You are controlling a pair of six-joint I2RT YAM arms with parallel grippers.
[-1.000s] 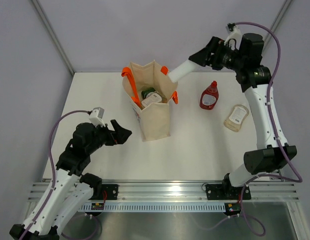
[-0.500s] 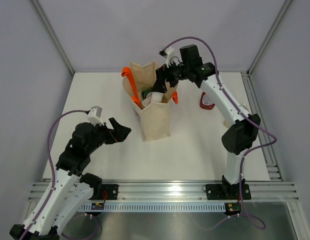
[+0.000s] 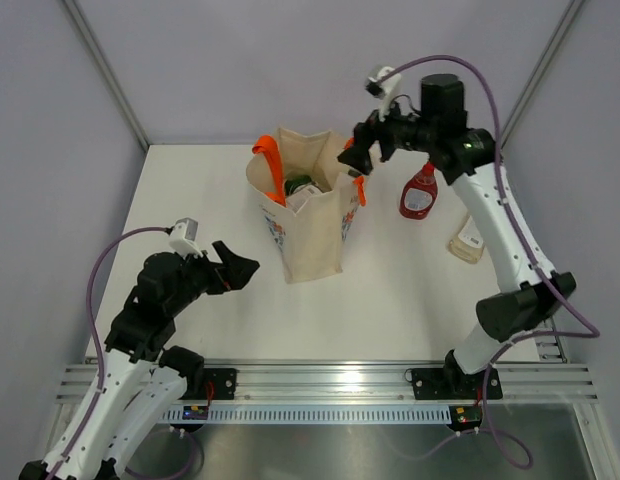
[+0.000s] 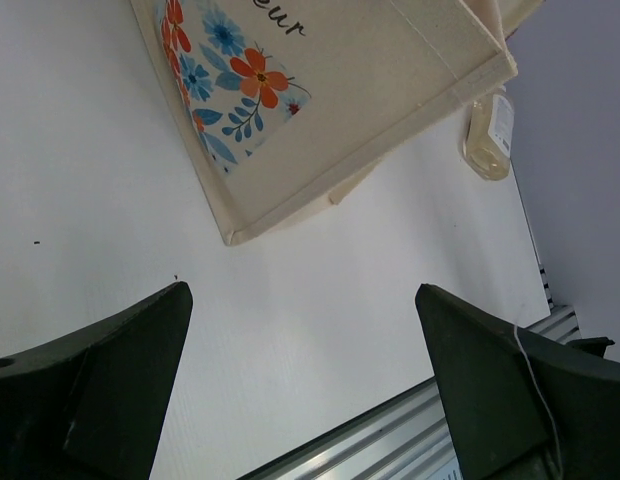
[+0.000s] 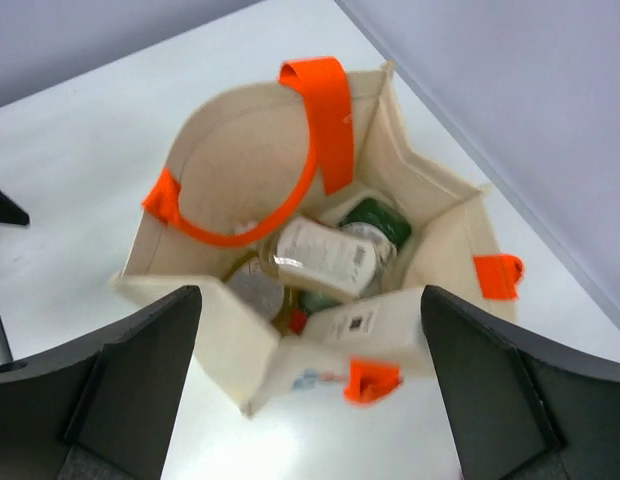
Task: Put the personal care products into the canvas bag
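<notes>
Canvas bag (image 3: 315,240) upright (bottles (image 5: 325,260) inside), right hand (image 3: 358,155) released near its rim, left hand (image 3: 242,267) released, seemingly clear

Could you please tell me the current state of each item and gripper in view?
canvas bag: upright, mouth open, bottles inside.
white bottle: in the bag, on top.
dark green bottle: in the bag, partly covered.
red bottle: on the table, outside the bag.
pale bottle: on the table, outside the bag.
right gripper: open, empty, above the bag.
left gripper: open, empty, apart from the bag.

canvas bag (image 3: 312,235): upright, bottles (image 5: 325,258) inside | red bottle (image 3: 419,192), pale bottle (image 3: 468,240): outside
</notes>
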